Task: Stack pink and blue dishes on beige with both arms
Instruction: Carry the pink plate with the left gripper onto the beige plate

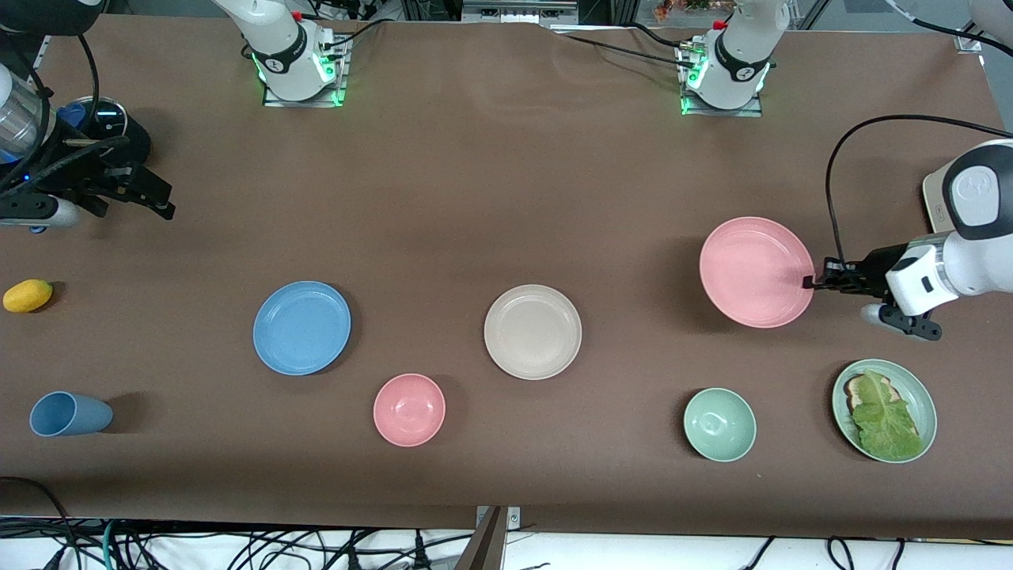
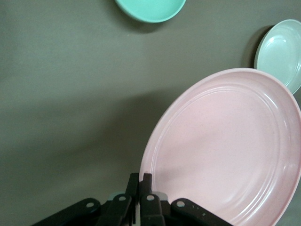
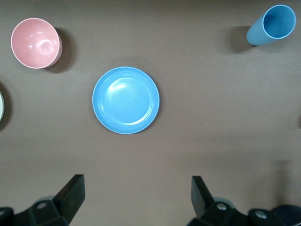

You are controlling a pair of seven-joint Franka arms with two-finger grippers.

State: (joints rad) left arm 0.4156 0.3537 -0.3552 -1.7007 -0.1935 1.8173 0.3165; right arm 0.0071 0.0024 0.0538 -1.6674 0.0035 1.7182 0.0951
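**Pink plate lifted, blue and beige on the table**

The left end effector [image 1: 809, 281] pinches the pink plate [image 1: 756, 271] by its rim, aloft. The right end effector [image 3: 136, 197] hangs open above the table [image 1: 475, 198]. Blue plate [image 1: 301, 327] and beige plate [image 1: 533, 331] lie apart.

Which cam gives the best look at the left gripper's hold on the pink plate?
Left wrist view: the left gripper is shut on the rim of the pink plate, seen close up. Front view shows the same hold smaller, with the plate raised and tilted. Right wrist view shows neither.

Pink bowl [image 1: 409, 409], blue cup [image 1: 70, 414], green bowl [image 1: 719, 424], lemon [image 1: 28, 295].
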